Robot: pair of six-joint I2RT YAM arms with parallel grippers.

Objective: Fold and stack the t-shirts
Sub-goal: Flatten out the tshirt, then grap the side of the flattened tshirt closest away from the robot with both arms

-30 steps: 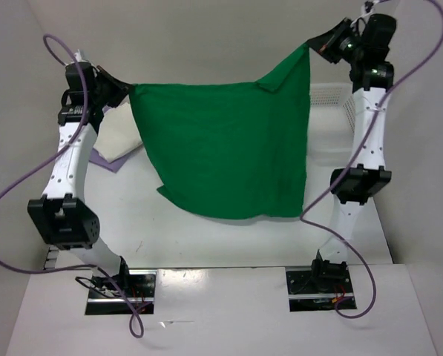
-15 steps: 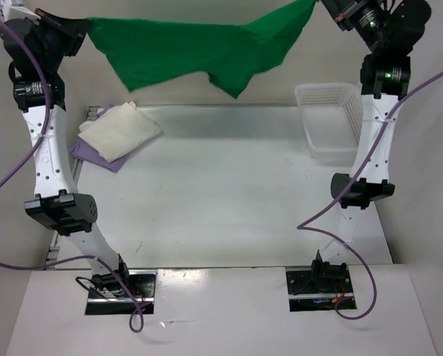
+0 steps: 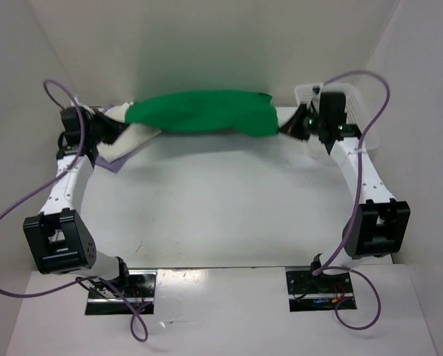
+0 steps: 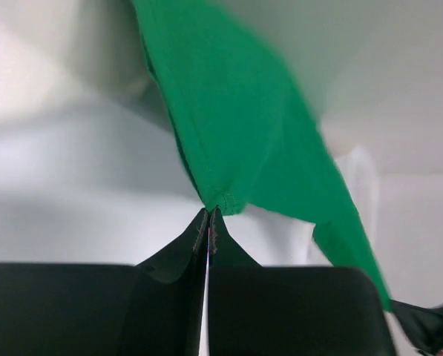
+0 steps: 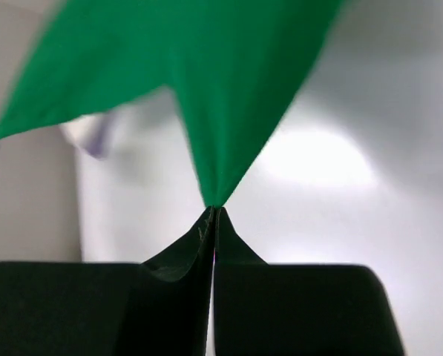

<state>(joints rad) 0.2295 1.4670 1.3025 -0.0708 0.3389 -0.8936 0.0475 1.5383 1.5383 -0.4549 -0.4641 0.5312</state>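
Observation:
The bright green t-shirt (image 3: 199, 113) hangs stretched between my two grippers over the far part of the table. My left gripper (image 3: 123, 119) is shut on its left corner; the left wrist view shows the green cloth (image 4: 243, 141) pinched at the fingertips. My right gripper (image 3: 282, 127) is shut on its right corner, and the right wrist view shows the green cloth (image 5: 221, 89) pinched there. The cream white t-shirt (image 3: 128, 139) lies folded on the lavender purple t-shirt (image 3: 104, 162) at the far left, partly hidden by the left arm and the green shirt.
A white mesh basket (image 3: 358, 111) stands at the far right behind the right arm. White walls close in the table at the back and sides.
Both arms have swung down from high up. The green shirt, spread and then lifted near the top of the view, now hangs low and bunched over the far table.

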